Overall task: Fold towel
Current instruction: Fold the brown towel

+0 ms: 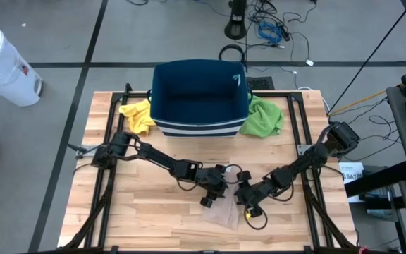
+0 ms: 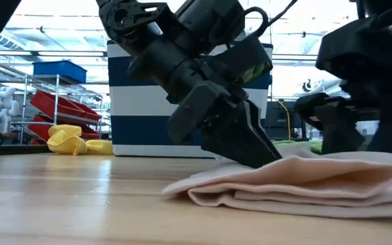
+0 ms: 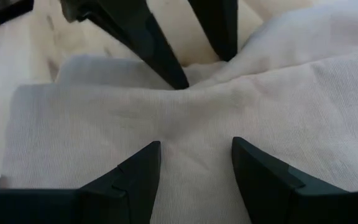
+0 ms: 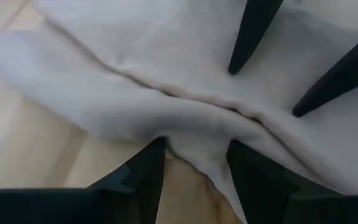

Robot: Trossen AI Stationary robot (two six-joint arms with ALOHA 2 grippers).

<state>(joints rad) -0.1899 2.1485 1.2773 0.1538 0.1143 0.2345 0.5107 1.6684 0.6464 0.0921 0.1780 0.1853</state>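
Here, both arms are reaching in from the table's outer sides and meeting low over the near-middle of the wooden table [image 1: 154,226], where the beige towel [image 1: 223,211] is lying bunched and partly folded. The left arm is stretching flat across from its base, its wrist tipping down so the left gripper [image 1: 213,189] is pressing into the towel's far-left edge; its fingers [image 3: 132,177] are standing parted with cloth lying between them — not pinched closed. The right arm is angling in from the opposite side, elbow raised, and the right gripper [image 1: 249,203] is sitting on the towel's right edge, its fingers [image 4: 143,174] also spread, with a ridge of fabric rising in the gap between them. In the low view the left gripper [image 2: 250,146] is leaning steeply, tips touching the top layer of the towel [image 2: 298,184]. Behind the arms a navy bin [image 1: 199,95] is standing between a yellow cloth [image 1: 138,115] and a green cloth [image 1: 263,116].
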